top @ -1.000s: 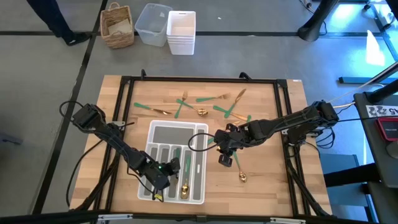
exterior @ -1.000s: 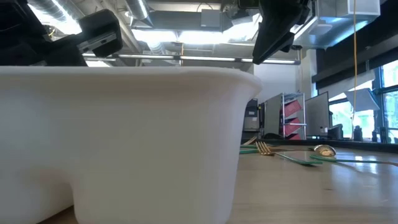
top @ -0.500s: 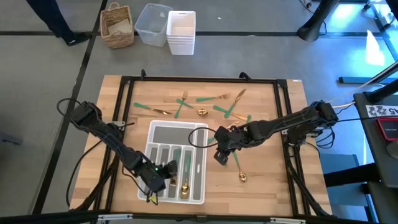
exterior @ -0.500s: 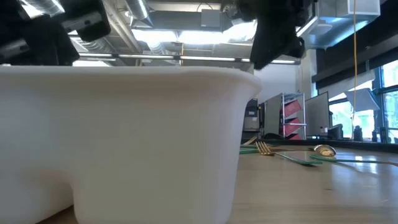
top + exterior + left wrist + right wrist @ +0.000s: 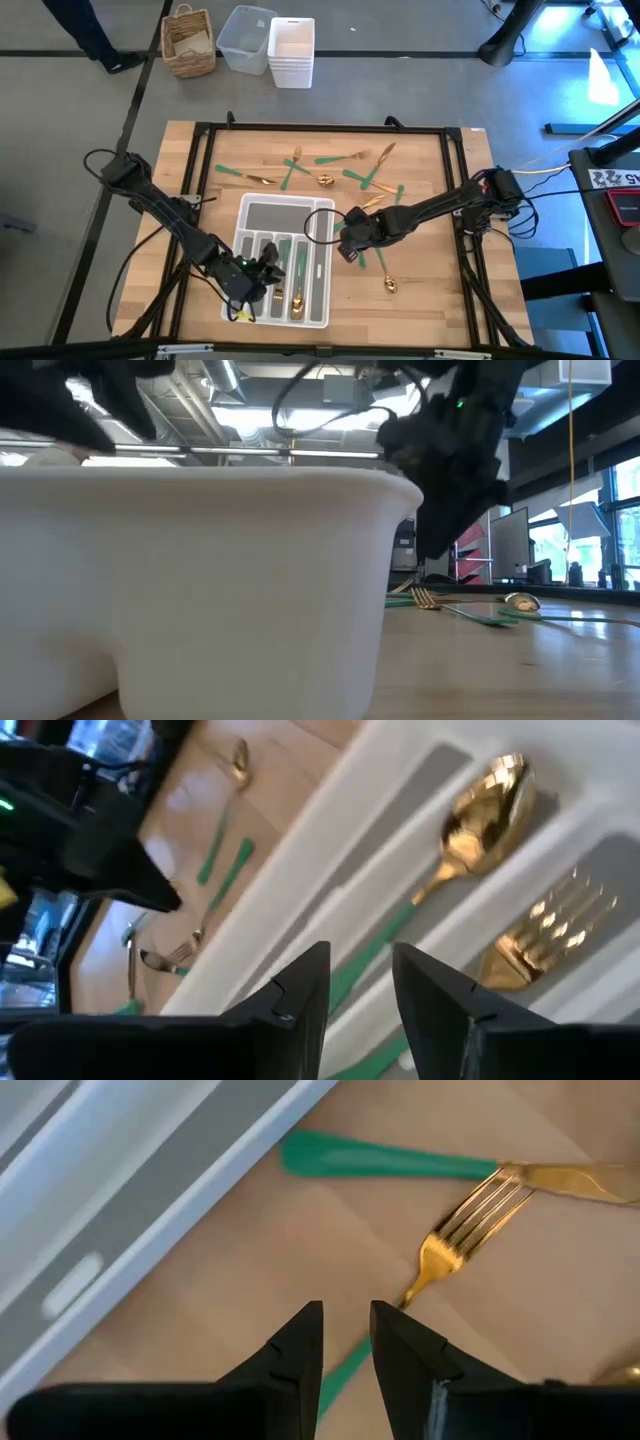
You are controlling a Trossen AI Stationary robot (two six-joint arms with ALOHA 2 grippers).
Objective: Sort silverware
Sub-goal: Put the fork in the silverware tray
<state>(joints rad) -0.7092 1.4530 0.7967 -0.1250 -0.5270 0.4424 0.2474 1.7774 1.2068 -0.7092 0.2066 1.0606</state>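
Observation:
The white organizer tray (image 5: 322,214) lies on the wooden table, with a gold spoon (image 5: 487,812) and a gold fork (image 5: 552,934) on green handles in its compartments. My left gripper (image 5: 268,274) hangs open above them; the spoon's handle runs below the gap between its fingers. More silverware (image 5: 322,168) lies scattered near the far edge, and a spoon (image 5: 389,283) lies right of the tray. My right gripper (image 5: 347,1342) stands open just right of the tray wall (image 5: 150,1190), low over a fork (image 5: 468,1220) whose green handle shows under the gap. A knife (image 5: 400,1158) lies across the fork's tines.
A black frame (image 5: 320,128) runs round the table. On the floor beyond the far edge stand a wicker basket (image 5: 189,41), a clear bin (image 5: 243,38) and stacked white containers (image 5: 291,52). In the low view the tray wall (image 5: 200,580) fills the near left.
My left gripper has risen from the tray's compartments and drawn back a little toward the table's left edge. My right gripper has sunk toward the table beside the tray's right wall and rolled about its own axis.

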